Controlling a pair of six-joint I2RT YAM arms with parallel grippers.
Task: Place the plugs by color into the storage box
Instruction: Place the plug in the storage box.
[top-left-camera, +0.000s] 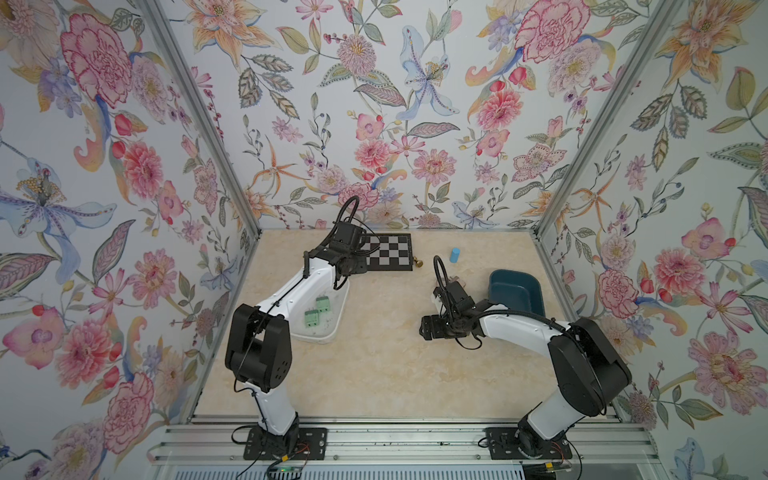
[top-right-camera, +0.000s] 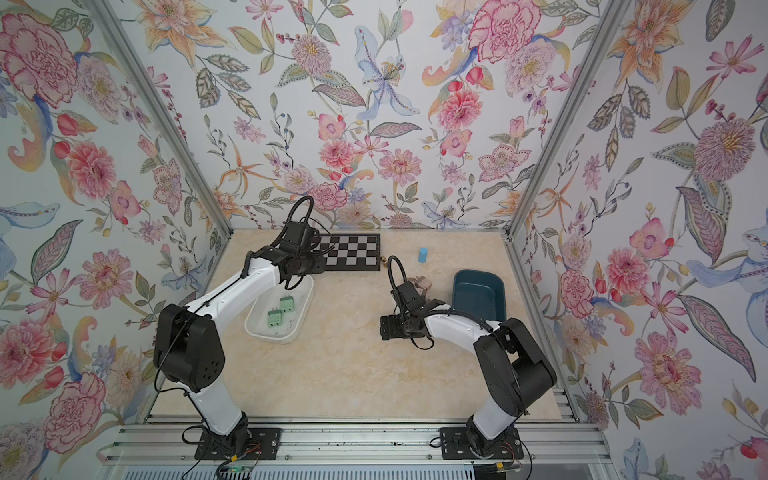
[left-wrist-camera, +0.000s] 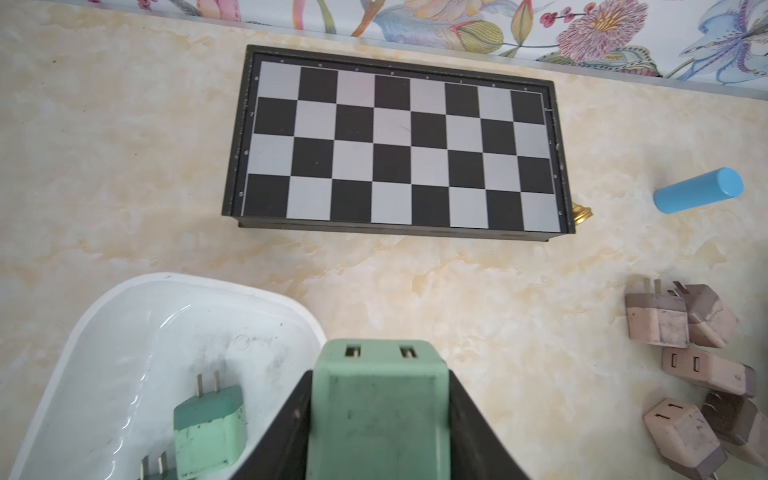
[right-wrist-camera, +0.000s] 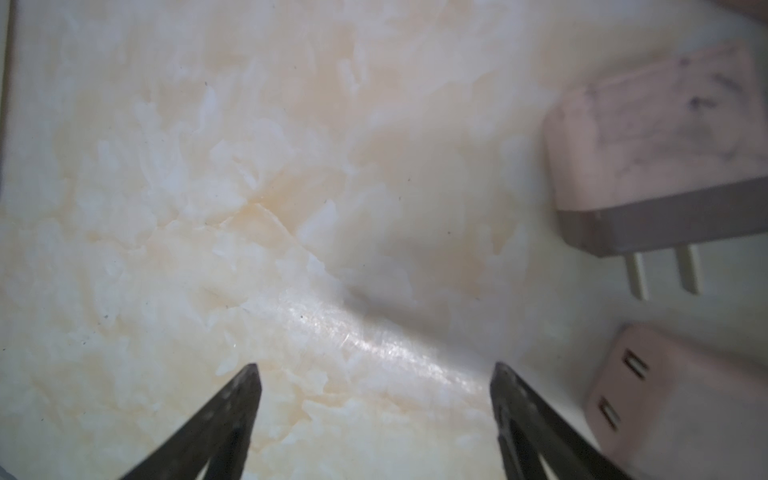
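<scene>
My L gripper (left-wrist-camera: 379, 376) is clamped tight on the third mint-green plastic plug (left-wrist-camera: 376, 419), at the rim of the white plastic tub (left-wrist-camera: 124, 299) w/ two greens (left-wrist-camera: 208, 422) inside. R gripper (right-wrist-camera: 374, 374) gapes empty beside the dusty-pink plugs (right-wrist-camera: 648, 137). Nxt, I reckon: shift over tub, release.

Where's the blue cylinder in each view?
Top view: blue cylinder right of the chessboard, near the back wall.
Top view: cylinder right of the chessboard too.
Left wrist: cylinder just past the chessboard's short end.
Right wrist: not in it.
Shared landmark: the chessboard.
</scene>
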